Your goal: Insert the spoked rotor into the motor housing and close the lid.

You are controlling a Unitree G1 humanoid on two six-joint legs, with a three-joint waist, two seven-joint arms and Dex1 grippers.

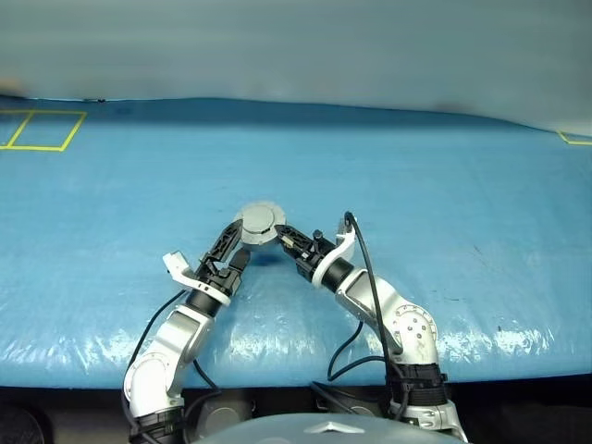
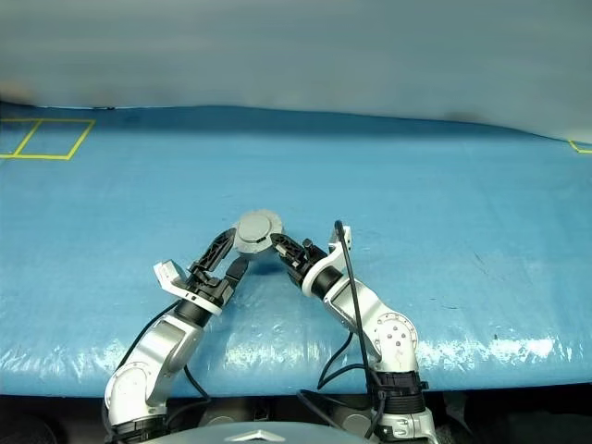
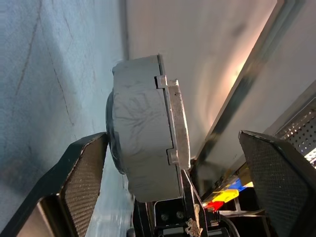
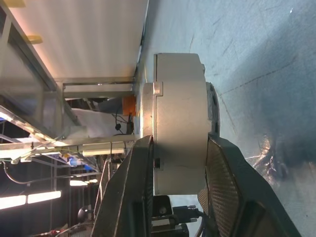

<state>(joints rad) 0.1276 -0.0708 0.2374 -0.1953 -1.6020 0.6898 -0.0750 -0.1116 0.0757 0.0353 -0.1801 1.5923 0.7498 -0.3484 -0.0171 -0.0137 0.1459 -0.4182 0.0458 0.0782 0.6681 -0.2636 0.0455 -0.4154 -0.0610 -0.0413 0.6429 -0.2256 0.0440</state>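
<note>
- Motor housing (image 1: 258,225) held up off the blue table cover (image 1: 462,231), between the two grippers, over the middle of the table.
- Lid (image 2: 257,228) down flat on top, plain grey face with raised circle facing up; looks closed, seam visible along the side in the wrist views.
- Spoked rotor hidden; presumably inside, cannot confirm with the lid shut.
- Right gripper (image 4: 177,163) clamped across the housing and lid, one finger on each flat face, carrying the whole weight.
- Left gripper (image 3: 182,173) spread wide, fingers on either side of the housing; one pad (image 3: 84,177) close beside it, the other well apart, so no grip there.
- Risks from here:
  - Single grip near the rim: could pivot or slip out if the right arm jerks.
  - Lid possibly not fully latched: could spring open once the squeeze comes off.
  - Left pad nudging the body while moving: could twist it in the right fingers.
  - Release from height rather than on the cover: could drop and roll.
</note>
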